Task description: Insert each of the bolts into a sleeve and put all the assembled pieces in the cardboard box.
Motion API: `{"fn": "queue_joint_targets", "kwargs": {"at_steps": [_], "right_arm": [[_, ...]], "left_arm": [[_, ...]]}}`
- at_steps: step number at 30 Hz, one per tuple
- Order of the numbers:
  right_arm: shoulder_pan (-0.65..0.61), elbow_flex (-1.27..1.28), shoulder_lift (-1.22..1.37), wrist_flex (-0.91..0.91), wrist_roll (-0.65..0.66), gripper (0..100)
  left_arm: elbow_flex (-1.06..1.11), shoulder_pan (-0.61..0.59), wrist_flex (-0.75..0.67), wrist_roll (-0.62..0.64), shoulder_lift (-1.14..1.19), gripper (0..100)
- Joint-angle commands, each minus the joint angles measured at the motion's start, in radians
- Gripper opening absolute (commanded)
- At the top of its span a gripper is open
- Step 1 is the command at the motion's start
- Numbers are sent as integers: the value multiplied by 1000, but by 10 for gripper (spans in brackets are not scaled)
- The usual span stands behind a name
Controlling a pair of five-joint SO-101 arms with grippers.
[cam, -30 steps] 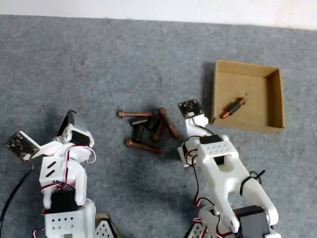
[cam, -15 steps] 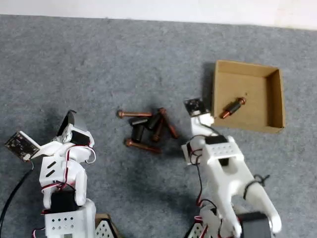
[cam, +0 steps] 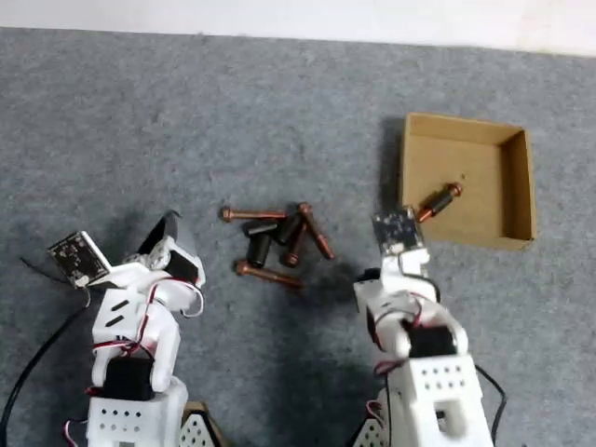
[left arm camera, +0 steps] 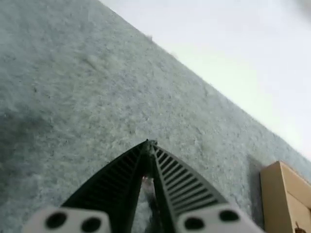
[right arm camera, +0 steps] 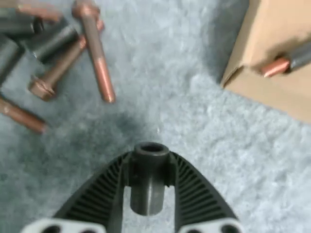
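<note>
- Dark metal shows between the jaws of the right gripper (right arm camera: 149, 156): it is clenched on a sleeve (right arm camera: 147, 182), whose hollow end points out past the fingertips.
- Over the last second that arm has drawn back toward its base. Its wrist now sits higher above the desk (cam: 140, 112), just off the near corner of the box (cam: 466, 239).
- The left gripper (left arm camera: 148, 145), jaws pressed together on nothing, has swung in closer to the bolts (cam: 267, 273) than it was a second ago.
- The four bolts and the loose sleeves (cam: 259, 248) lie where they did, in a heap between the arms. One assembled piece (cam: 438, 201) rests in the box as before.
- With a sleeve held and the other arm closing in, the step in hand looks like fetching a bolt to mate with it. Most of the task remains.
- The desk is covered in grey, felt-like matting with a soft nap, and a pale wall (cam: 279, 14) runs along its far edge.
</note>
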Motion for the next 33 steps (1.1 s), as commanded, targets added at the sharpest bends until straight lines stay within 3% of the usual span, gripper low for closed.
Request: {"fn": "queue_joint_targets", "kwargs": {"at_steps": [1,7,16,18,23,28,33], "right_arm": [[12,30,-179,18,-2,4],[12,56,-344,90,-5,4],[12,137,-481,90,-40,4],[12,150,-506,90,-38,4],[12,165,-535,90,-38,4],[12,165,-538,88,-38,4],[12,165,-538,88,-38,4]], "left_arm": [[-58,25,11,-6,-1,11],[-99,71,-77,-6,196,11],[-278,188,-410,0,901,10],[-341,208,-433,68,1030,11],[-533,242,-381,193,1303,35],[-743,245,-144,298,1480,160],[-883,245,-14,307,1573,181]]}}
